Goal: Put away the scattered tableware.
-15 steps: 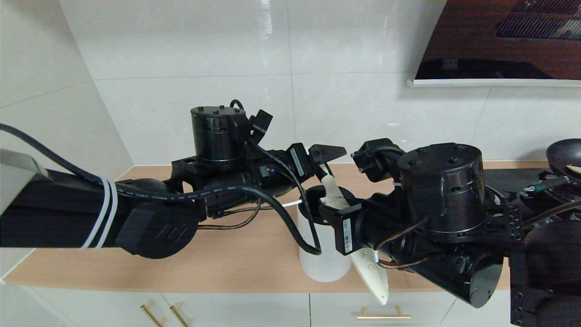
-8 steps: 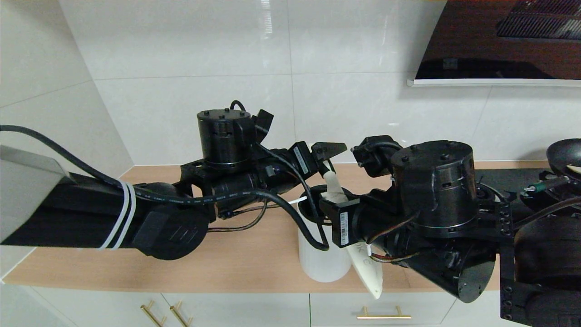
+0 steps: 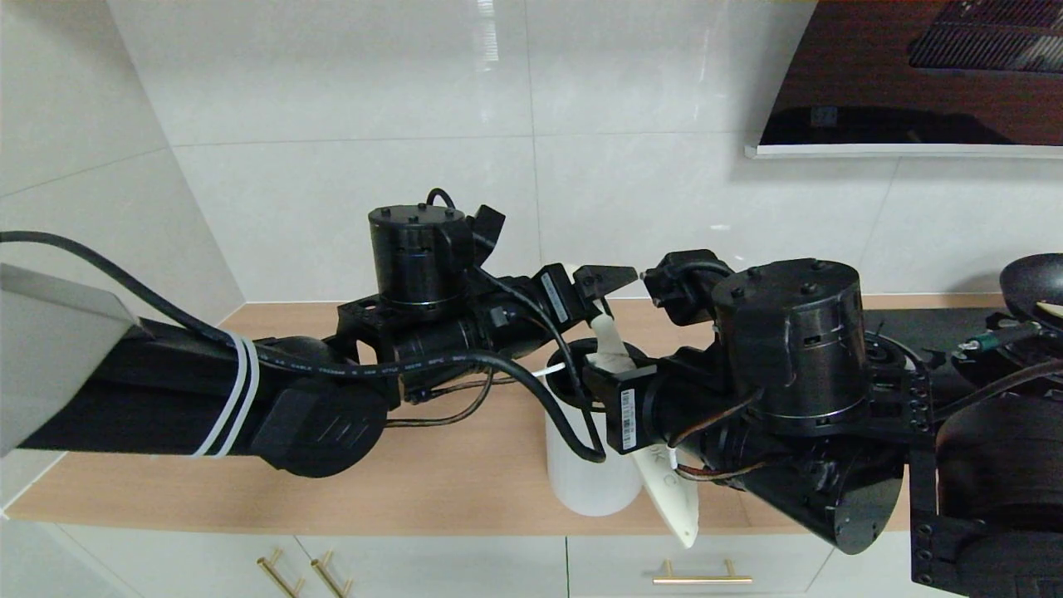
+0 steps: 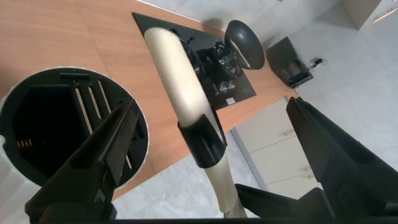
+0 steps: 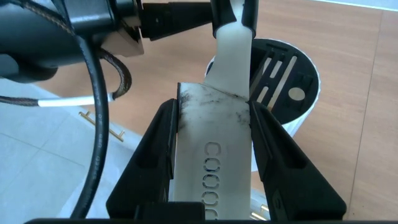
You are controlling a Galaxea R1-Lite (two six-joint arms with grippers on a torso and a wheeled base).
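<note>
Nearest the camera, the broad blade of the white knife (image 3: pixel 674 498) hangs down past the counter edge, in front of the cabinet's brass pull (image 3: pixel 702 577). The right gripper (image 5: pixel 214 112) is clamped on that blade, its 2 fingers pressed against the long edges, so the knife slants up and away over the utensil holder (image 3: pixel 581 482). The holder is a white cylinder with a black slotted insert, standing on the wooden counter (image 3: pixel 415 482) directly under the 2 wrists.

Beyond the holder's rim, the knife's handle rises into the left gripper (image 4: pixel 211 106). Its fingers are spread wide, with the handle and its black band between them and touching neither.

Farther right on the counter is a black cooktop (image 3: pixel 922 320) with a dark pan (image 3: pixel 1030 282) on it.
</note>
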